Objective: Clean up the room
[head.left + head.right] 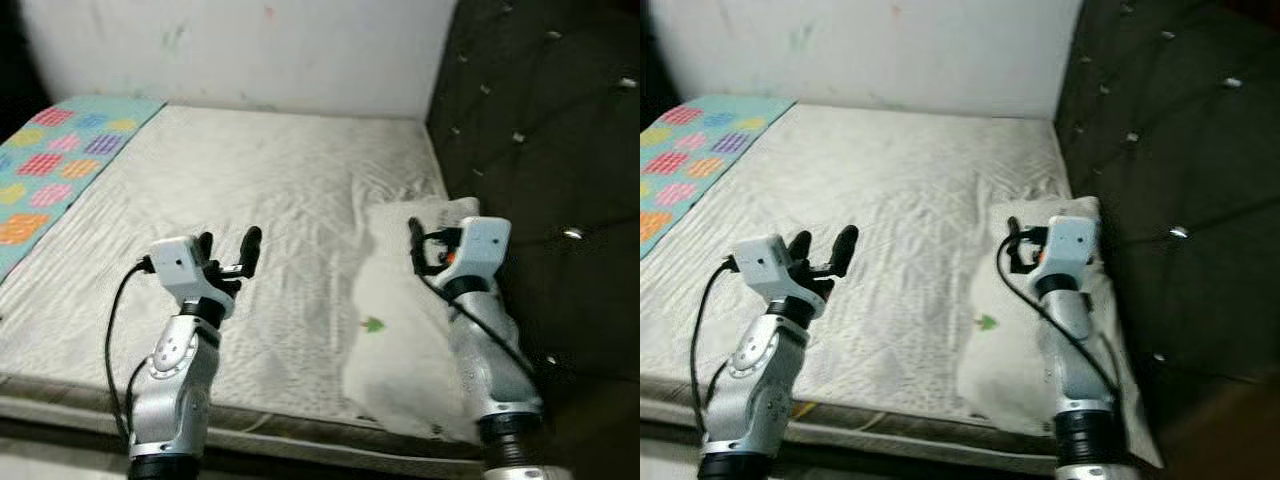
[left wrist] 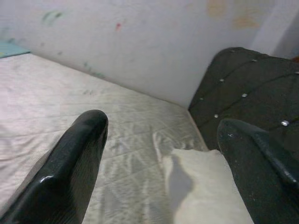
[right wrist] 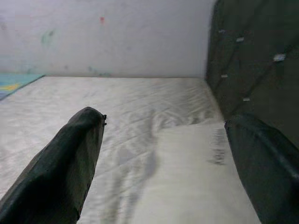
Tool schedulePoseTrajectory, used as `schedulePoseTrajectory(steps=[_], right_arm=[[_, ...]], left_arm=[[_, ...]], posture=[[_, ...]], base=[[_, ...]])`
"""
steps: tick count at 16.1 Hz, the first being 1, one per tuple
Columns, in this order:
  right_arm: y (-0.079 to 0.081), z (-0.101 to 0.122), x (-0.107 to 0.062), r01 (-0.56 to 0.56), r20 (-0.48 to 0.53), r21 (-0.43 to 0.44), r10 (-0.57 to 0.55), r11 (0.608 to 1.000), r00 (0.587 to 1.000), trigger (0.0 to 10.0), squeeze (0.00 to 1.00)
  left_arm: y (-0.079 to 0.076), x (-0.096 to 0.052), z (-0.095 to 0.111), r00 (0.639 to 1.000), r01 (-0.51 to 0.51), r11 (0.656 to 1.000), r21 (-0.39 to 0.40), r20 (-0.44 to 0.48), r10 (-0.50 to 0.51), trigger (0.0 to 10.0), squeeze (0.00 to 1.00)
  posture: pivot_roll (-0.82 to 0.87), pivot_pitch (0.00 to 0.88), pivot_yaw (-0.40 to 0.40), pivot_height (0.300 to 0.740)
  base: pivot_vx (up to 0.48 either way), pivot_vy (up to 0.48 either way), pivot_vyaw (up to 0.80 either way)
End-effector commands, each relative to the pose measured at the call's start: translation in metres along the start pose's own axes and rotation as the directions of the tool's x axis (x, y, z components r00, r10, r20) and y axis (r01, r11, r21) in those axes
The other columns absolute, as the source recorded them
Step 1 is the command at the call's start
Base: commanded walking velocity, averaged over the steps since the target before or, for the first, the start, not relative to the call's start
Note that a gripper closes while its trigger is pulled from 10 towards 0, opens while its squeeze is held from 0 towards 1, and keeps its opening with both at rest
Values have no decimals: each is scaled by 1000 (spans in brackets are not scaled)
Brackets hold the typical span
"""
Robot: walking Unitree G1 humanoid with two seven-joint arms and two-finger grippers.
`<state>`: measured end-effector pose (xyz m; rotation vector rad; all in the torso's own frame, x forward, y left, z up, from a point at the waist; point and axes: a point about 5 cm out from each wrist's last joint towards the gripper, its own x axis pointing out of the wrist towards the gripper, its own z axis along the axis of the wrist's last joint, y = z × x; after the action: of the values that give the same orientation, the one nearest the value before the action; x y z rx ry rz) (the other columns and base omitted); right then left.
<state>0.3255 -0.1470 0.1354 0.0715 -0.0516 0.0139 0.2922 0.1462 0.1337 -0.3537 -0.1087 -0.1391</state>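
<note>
A bare, wrinkled off-white mattress (image 1: 250, 180) lies before me. A white pillow (image 1: 400, 340) with a small green mark (image 1: 373, 324) rests on its right side, against the dark headboard. My left gripper (image 1: 229, 245) is raised over the mattress's near left part, open, with nothing between its fingers. My right gripper (image 1: 428, 245) hovers over the pillow's near half and is also open and empty; in its wrist view the pillow (image 3: 191, 172) lies just below and beyond the spread fingers (image 3: 79, 154).
A colourful patchwork blanket (image 1: 50, 170) covers the mattress's far left edge. A black tufted headboard (image 1: 540, 130) stands along the right. A white wall (image 1: 250, 50) closes off the far side. The mattress's front edge (image 1: 280, 425) is just below my arms.
</note>
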Motion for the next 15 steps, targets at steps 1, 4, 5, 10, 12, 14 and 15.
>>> schedulePoseTrajectory(steps=[1,4,5,10,12,14,15], right_arm=[[2,1,1,-10,4,-4,10,1000,1000,10000,0],[2,1,3,-12,5,-4,12,1000,1000,10000,0],[2,1,3,-13,5,-4,13,1000,1000,10000,0],[2,1,3,-18,3,-8,18,1000,1000,10000,0],[2,0,4,-24,2,-9,24,1000,1000,10000,0],[2,-1,3,-30,2,-13,31,999,1000,10000,0],[1,-1,3,-30,1,-14,30,999,1000,10000,0]], left_arm=[[2,0,0,1000,-2,1000,9,-2,2,10000,0],[2,0,0,1000,0,1000,10,-3,0,10000,0],[2,1,-1,1000,1,1000,11,-3,-1,10000,0],[2,1,-1,1000,1,1000,7,-10,-1,10000,0],[2,2,-1,1000,0,1000,11,-1,0,10000,0],[1,0,0,1000,6,1000,19,8,-6,10000,0],[2,0,0,1000,7,1000,19,7,-7,10000,0]], posture=[[-180,15,16,740],[-180,15,16,740],[-177,6,16,740],[-178,2,17,740],[-176,5,16,740],[-176,5,16,740],[-176,8,14,740]], base=[[0,469,0],[0,470,0],[0,480,0],[0,480,0],[0,223,0],[0,0,0],[0,0,0]])
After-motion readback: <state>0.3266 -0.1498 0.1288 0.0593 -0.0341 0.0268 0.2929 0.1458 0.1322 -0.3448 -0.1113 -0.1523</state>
